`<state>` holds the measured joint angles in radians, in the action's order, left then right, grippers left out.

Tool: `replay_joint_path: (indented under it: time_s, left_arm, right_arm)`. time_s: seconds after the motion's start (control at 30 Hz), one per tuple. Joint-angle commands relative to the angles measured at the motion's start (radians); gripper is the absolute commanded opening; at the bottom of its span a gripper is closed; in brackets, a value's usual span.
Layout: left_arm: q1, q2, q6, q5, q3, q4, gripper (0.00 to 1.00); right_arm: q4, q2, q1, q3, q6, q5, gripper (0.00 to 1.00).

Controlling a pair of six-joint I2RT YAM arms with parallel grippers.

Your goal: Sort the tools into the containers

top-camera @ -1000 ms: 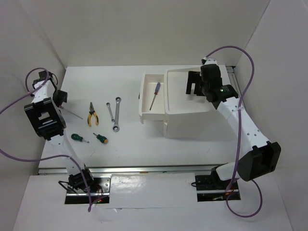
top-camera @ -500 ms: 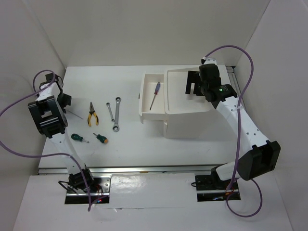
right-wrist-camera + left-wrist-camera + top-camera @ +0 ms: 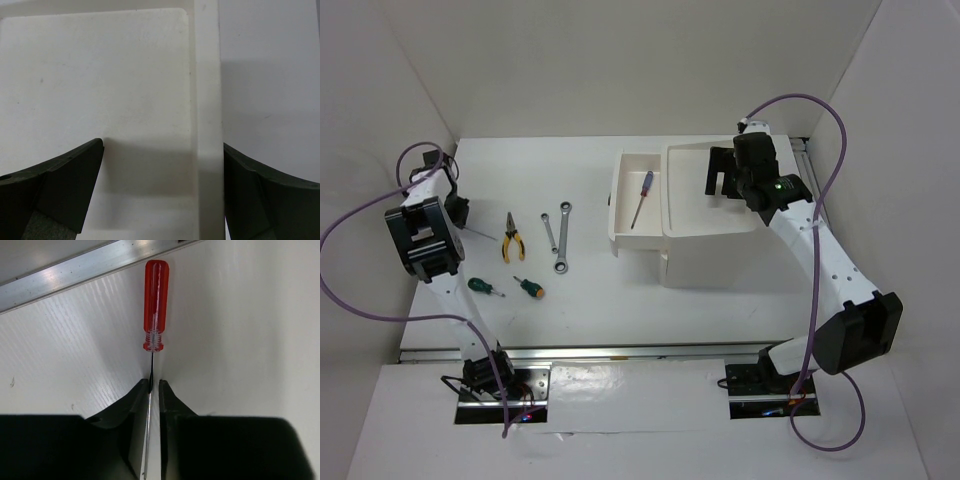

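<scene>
A thin screwdriver with a clear red handle (image 3: 156, 300) lies at the table's left edge. My left gripper (image 3: 154, 382) straddles its metal shaft, jaws almost closed; the shaft rests against the left finger (image 3: 137, 400), with a sliver of gap to the right one. From above, only the shaft's tip (image 3: 480, 236) shows beside that gripper (image 3: 453, 212). Yellow-and-black pliers (image 3: 512, 240), two silver wrenches (image 3: 549, 232) (image 3: 563, 237), and green (image 3: 480, 287) and orange (image 3: 529, 288) stubby screwdrivers lie on the table. A blue-handled screwdriver (image 3: 641, 197) lies in the pulled-out drawer (image 3: 620, 200). My right gripper (image 3: 722, 180) hangs open over the top tray (image 3: 705, 215).
The white box unit (image 3: 710, 260) stands right of centre. In the right wrist view the tray's raised rim (image 3: 206, 100) runs between my wide-open fingers. An aluminium rail (image 3: 75, 272) borders the table just beyond the red handle. White walls enclose the table.
The left arm has lowered slightly toward the table, and its jaws have narrowed around the screwdriver's shaft. The right arm has not moved.
</scene>
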<state>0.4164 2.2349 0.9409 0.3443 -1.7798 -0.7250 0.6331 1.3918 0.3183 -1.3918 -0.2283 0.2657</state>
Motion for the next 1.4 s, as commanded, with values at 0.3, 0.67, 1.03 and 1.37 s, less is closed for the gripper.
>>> replay_joint_path:
  time_s: [0.3,0.67,1.03,1.37]
  left_arm:
    - [-0.010,0.155,-0.083,-0.036,-0.064,-0.123,0.00]
    - [-0.201,0.083,-0.198,-0.025,-0.084,-0.039,0.00]
    - [-0.306,-0.044,-0.211,-0.024,-0.063,0.028,0.00]
    - [-0.315,-0.181,-0.241,-0.109,-0.044,0.072,0.00]
  right_arm:
    - [0.140,0.024,0.028,-0.003,0.026,-0.023,0.95]
    - [0.122,0.024,0.028,-0.003,0.026,-0.033,0.95]
    - [0.122,0.024,0.028,-0.003,0.026,-0.014,0.95]
    - [0.131,0.015,0.028,-0.003,0.026,-0.005,0.95]
